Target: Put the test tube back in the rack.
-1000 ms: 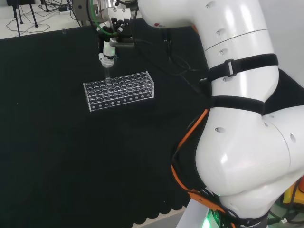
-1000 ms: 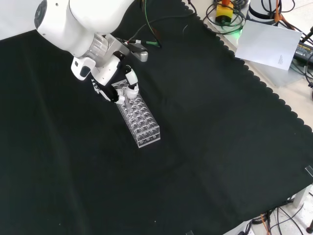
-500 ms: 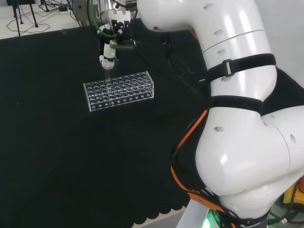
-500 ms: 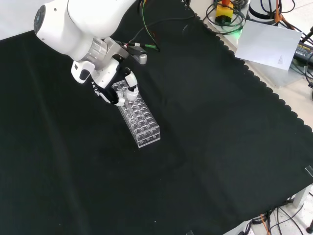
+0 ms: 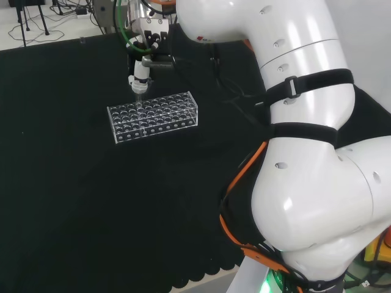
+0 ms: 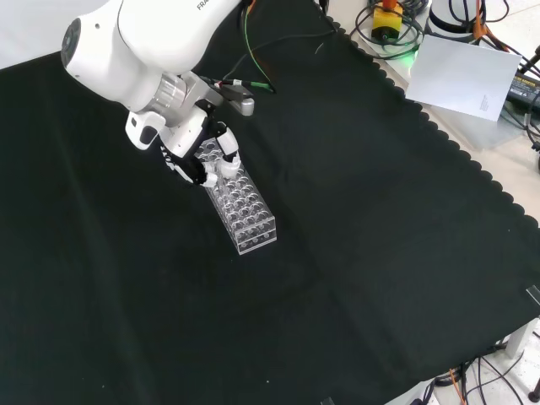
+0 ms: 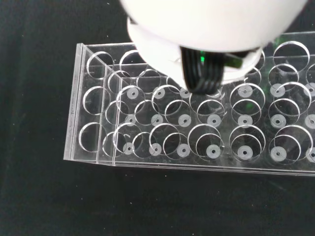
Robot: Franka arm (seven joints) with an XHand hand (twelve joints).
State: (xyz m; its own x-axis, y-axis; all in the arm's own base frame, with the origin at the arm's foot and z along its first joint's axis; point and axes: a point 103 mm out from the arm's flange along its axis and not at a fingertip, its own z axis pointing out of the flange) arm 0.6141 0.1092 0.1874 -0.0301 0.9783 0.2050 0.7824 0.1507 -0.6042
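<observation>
Hand sits over the far end of the clear rack in front view, fingers curled round a test tube. In head view the tube hangs upright below the hand, lower tip at the rack's top holes, far row, left of middle. Rack rests on the black table; wrist view looks down into its holes.

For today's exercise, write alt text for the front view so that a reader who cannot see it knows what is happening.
A white robot arm reaches in from the top left and holds its black and white hand over the far end of a clear test tube rack lying on black cloth. Cables and a sheet of paper lie past the cloth's scalloped edge.
</observation>
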